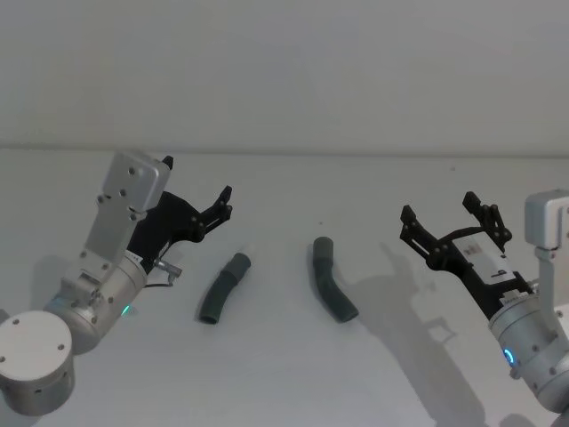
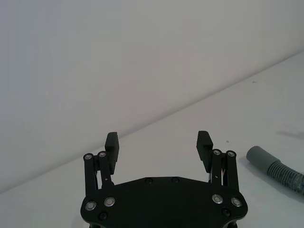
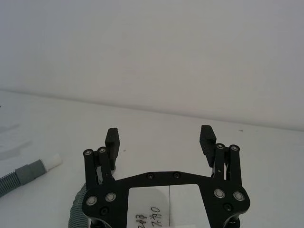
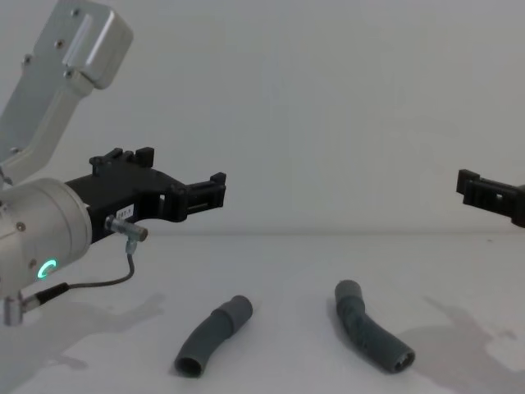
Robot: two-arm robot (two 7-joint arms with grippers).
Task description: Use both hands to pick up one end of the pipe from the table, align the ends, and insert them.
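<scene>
Left end effector [image 2: 158,138]: held above the desk [image 1: 284,382] on the robot's left, fingers [image 2: 112,142] spread apart with nothing between them; it points forward and inward.
Right end effector [image 3: 160,133]: held above the desk on the robot's right, fingers [image 3: 207,135] likewise apart and holding nothing; it points forward and inward, toward the other.
Left pipe [image 1: 224,289]: lies flat on the desk, between the two end effectors and nearer the left one, touched by neither. It is slightly bent, and its far end leans to the right.
White tip [image 3: 53,160]: sits on the far cuff of the left pipe and points away from the robot.
Right pipe [image 1: 333,286]: lies flat on the desk just right of centre, apart from the left pipe and from both end effectors. It is curved, and its near end swings to the right.
Socket [image 4: 399,359]: the open grey end of the right pipe, on its near end, facing the robot in the chest view.
Green ring [image 4: 49,268]: glows on the left arm's wrist.
Wall [image 1: 284,71]: plain and pale, behind the desk.
</scene>
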